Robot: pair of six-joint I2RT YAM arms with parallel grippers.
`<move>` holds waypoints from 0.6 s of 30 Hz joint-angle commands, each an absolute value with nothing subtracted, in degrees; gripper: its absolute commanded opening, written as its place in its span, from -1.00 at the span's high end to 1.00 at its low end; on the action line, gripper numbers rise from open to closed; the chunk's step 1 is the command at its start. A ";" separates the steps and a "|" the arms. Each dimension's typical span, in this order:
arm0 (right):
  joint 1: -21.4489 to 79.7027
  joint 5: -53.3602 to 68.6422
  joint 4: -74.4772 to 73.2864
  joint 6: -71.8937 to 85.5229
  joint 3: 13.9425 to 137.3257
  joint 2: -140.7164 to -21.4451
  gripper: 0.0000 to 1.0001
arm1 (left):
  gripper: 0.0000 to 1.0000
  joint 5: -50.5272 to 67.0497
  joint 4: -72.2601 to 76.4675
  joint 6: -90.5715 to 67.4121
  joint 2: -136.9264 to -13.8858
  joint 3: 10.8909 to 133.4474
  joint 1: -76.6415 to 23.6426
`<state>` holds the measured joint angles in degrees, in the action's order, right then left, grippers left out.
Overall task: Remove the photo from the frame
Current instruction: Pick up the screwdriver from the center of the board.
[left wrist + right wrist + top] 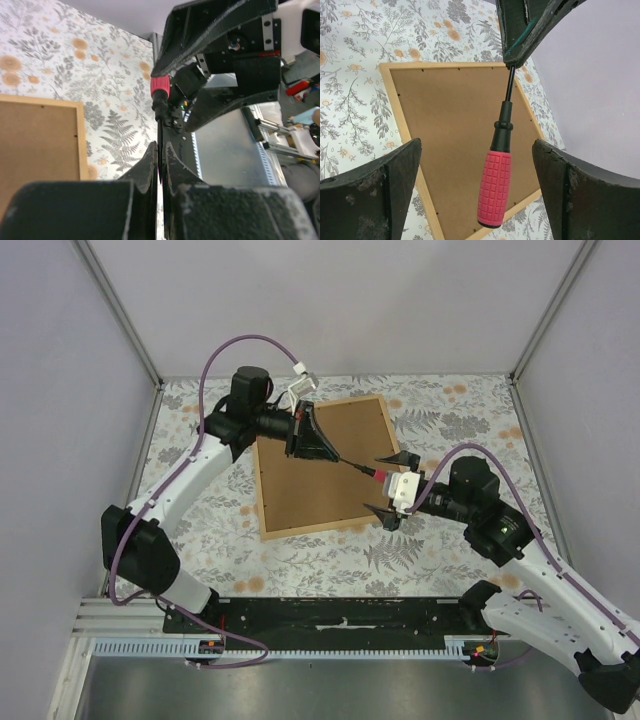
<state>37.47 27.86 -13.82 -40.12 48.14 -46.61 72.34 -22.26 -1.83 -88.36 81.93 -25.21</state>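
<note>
Frame [300, 490] flat, brown back upward, directly beneath the left claw [328, 452] and just ahead of the right claw [387, 483]. Left claw clamped shut on the thin shaft of a screwdriver [362, 469]. Right claw spread wide, fingers either side of the red handle, not touching it. Floral tablecloth [450, 420] under everything.

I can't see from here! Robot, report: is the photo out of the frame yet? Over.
Left gripper shut on screwdriver shaft. Right gripper open around its red handle. Frame lying back-up, photo not in sight. Nothing blocking.
</note>
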 commanded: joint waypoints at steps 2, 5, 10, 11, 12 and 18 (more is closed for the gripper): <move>37.18 29.62 -7.57 -36.92 46.15 -45.62 -0.96 | 0.96 78.92 3.11 -23.77 -82.71 73.77 -24.52; 37.00 27.43 -3.97 -35.34 44.57 -45.35 -0.94 | 0.96 79.72 16.06 -33.29 -81.13 69.62 -24.08; 36.65 25.67 2.54 -30.86 42.28 -46.23 -0.88 | 0.96 79.01 27.22 -41.82 -79.72 65.93 -23.29; 36.74 25.66 3.33 -29.54 42.28 -46.75 -0.85 | 0.96 78.75 28.64 -42.88 -79.63 65.31 -23.29; 36.65 25.75 3.69 -28.49 42.36 -47.02 -0.84 | 0.96 78.49 29.87 -43.76 -79.72 64.61 -23.29; 36.65 29.70 3.52 -22.60 44.82 -49.13 -0.78 | 0.96 77.34 31.29 -44.30 -79.63 62.93 -23.20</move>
<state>36.84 27.07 0.12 -28.32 42.46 -48.29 77.03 25.47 -39.99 -81.21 63.59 -23.49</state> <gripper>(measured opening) 0.901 0.043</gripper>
